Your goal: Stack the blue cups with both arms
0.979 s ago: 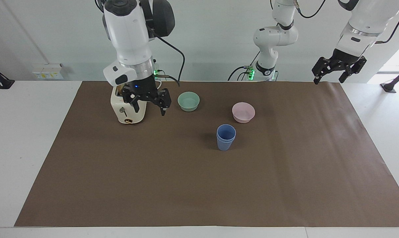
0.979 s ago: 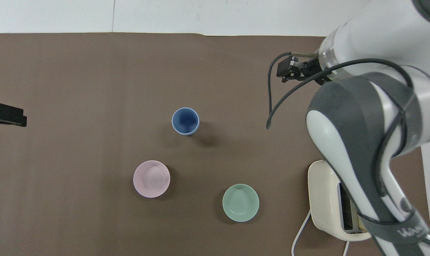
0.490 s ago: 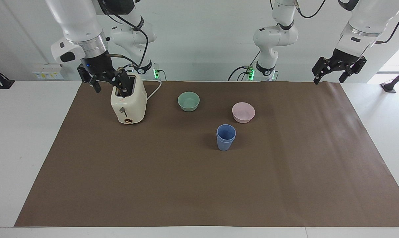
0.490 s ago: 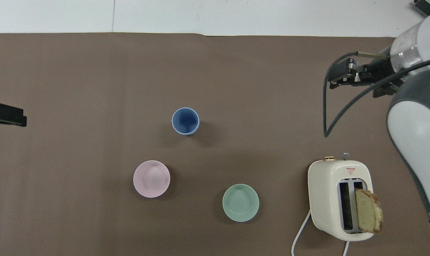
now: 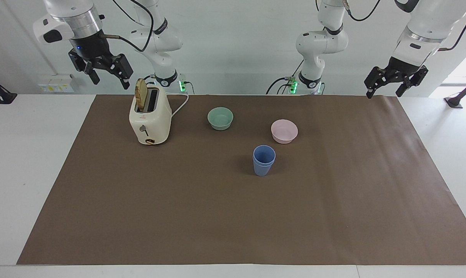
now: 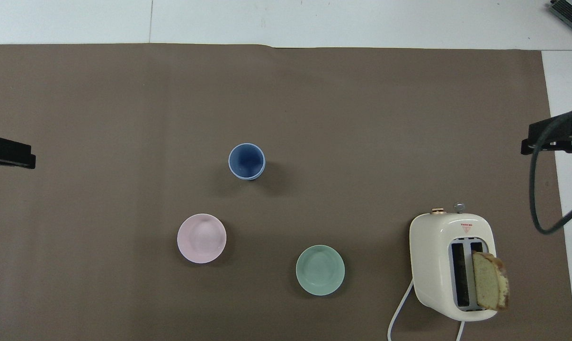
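The two blue cups [image 5: 264,160] stand upright near the middle of the brown mat, one nested inside the other; from above they read as a single double rim [image 6: 246,161]. Nothing touches them. My right gripper [image 5: 109,82] hangs open and empty high over the right arm's end of the table, above and beside the toaster; only its edge [image 6: 555,140] shows in the overhead view. My left gripper [image 5: 384,94] waits open and empty, raised over the mat's corner at the left arm's end, its tip [image 6: 7,152] just in the overhead view.
A pink bowl [image 5: 284,131] and a mint-green bowl [image 5: 220,118] sit nearer to the robots than the cups. A cream toaster [image 5: 149,121] with a bread slice [image 6: 489,280] in one slot stands toward the right arm's end, its cord trailing toward the robots.
My right arm has lifted and swung away from beside the green bowl, past the toaster, out to its own end of the table. The left arm and the cups have not moved.
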Motion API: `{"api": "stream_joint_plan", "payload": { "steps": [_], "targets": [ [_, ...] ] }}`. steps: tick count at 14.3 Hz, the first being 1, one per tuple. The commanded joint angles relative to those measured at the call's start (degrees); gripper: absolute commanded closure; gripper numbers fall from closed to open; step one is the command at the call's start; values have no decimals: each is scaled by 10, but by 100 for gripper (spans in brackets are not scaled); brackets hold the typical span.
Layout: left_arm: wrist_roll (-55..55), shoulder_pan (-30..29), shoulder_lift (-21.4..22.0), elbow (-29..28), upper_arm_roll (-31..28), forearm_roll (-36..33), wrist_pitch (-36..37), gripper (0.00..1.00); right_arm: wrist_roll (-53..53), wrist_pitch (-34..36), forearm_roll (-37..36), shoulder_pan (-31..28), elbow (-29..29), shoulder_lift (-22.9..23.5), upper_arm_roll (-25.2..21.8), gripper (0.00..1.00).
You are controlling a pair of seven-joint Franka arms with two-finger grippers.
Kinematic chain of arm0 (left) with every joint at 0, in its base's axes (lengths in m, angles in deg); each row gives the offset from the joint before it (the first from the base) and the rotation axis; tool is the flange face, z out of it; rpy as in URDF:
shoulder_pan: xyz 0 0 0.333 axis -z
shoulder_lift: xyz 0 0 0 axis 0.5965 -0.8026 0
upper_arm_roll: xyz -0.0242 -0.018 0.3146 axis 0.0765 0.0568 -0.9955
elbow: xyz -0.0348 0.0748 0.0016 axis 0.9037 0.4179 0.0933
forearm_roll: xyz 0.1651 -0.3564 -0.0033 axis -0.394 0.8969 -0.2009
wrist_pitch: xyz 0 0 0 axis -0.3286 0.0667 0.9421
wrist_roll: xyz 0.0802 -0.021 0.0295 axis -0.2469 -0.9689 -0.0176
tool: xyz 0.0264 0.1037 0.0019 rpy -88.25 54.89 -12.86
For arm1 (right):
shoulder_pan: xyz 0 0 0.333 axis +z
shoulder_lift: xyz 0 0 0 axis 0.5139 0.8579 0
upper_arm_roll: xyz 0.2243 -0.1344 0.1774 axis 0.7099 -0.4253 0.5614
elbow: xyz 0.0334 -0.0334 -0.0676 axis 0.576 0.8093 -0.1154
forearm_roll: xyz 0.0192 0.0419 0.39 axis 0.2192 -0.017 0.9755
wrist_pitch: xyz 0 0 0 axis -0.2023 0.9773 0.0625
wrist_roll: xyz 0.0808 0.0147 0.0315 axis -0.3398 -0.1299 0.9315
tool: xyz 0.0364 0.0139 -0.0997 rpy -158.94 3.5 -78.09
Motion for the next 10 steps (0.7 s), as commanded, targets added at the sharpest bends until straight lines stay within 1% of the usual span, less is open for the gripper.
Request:
{"api": "stream_joint_plan", "payload": {
  "steps": [1, 2, 5, 7, 10],
  "targets": [
    [-3, -3, 4, -1, 1, -5, 6, 0, 15, -73, 3, -7, 126, -71, 8, 0],
    [-3, -3, 4, -1, 1, -5, 6, 0, 16, -75, 3, -8, 127, -70, 8, 0],
    [-3, -3, 4, -1, 1, -5, 6, 0, 29, -59, -4, -12, 80, -60, 7, 0],
    [-3, -3, 4, -1, 1, -5, 6, 0, 52, -43, -6, -12, 76, -60, 7, 0],
    [-3, -3, 4, -1, 1, -5, 6, 0, 74, -52, -5, -18, 83, -60, 3, 0]
  ]
}}
